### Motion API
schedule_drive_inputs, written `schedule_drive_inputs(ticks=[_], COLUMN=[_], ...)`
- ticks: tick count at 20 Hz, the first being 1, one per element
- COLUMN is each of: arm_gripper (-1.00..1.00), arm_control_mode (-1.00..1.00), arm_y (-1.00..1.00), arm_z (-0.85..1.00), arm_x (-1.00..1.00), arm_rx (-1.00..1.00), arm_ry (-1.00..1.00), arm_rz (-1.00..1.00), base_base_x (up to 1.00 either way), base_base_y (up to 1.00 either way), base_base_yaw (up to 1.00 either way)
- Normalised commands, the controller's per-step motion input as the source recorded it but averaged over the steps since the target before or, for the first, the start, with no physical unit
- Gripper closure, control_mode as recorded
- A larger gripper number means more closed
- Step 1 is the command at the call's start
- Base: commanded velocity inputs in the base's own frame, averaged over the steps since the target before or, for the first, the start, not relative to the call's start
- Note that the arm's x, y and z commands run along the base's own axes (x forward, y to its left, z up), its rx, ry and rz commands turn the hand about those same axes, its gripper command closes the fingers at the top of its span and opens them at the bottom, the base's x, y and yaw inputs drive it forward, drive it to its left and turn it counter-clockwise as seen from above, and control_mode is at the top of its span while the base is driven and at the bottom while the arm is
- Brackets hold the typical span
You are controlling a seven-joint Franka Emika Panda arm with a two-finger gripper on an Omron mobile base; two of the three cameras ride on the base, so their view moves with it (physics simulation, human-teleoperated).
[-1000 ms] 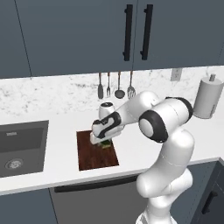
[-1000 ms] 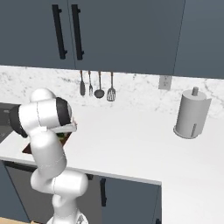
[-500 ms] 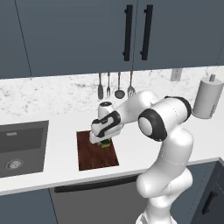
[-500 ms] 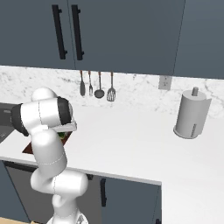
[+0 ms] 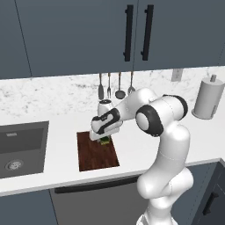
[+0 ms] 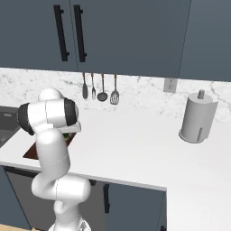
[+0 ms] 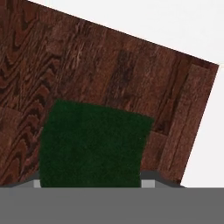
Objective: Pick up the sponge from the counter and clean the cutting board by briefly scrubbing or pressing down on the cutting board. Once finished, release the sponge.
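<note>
The cutting board (image 5: 97,154) lies flat on the white counter (image 5: 61,169), just right of the sink. My gripper (image 5: 104,138) points down over the board's far right corner and is shut on the sponge (image 5: 105,141), whose yellow-green body rests on or just above the wood. In the hand view the sponge's dark green top (image 7: 94,144) sits low in the centre over the reddish-brown board (image 7: 87,65), with white counter (image 7: 153,22) beyond the board's edges. From the right, my arm hides most of the board (image 6: 30,151) and a sliver of green sponge (image 6: 67,135) peeks out.
A dark sink basin (image 5: 19,147) is set into the counter left of the board. Several utensils (image 5: 115,85) hang on the marble backsplash behind. A paper towel roll (image 5: 208,97) stands at the far right. Dark cabinets (image 5: 132,33) hang overhead.
The hand with the sponge has shifted only slightly over the board's far right corner. The board has not moved.
</note>
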Motion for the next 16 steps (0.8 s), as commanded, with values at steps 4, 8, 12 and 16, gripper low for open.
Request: schedule_drive_inputs(ticks=[4, 8, 12, 16], arm_gripper=[1.00, 1.00, 1.00, 1.00], arm_control_mode=[-1.00, -1.00, -1.00, -1.00], arm_y=[0.00, 0.00, -0.01, 0.00], arm_z=[-0.63, -0.08, 0.07, -0.03], arm_x=[0.00, 0.09, 0.37, 0.29], arm_rx=[0.00, 0.00, 0.00, 0.00], arm_ry=[-0.01, 0.00, 0.00, 0.00], arm_rz=[0.00, 0.00, 0.00, 0.00], base_base_x=[0.00, 0.00, 0.00, 0.00], base_base_y=[0.00, 0.00, 0.00, 0.00], base_base_yaw=[0.00, 0.00, 0.00, 0.00])
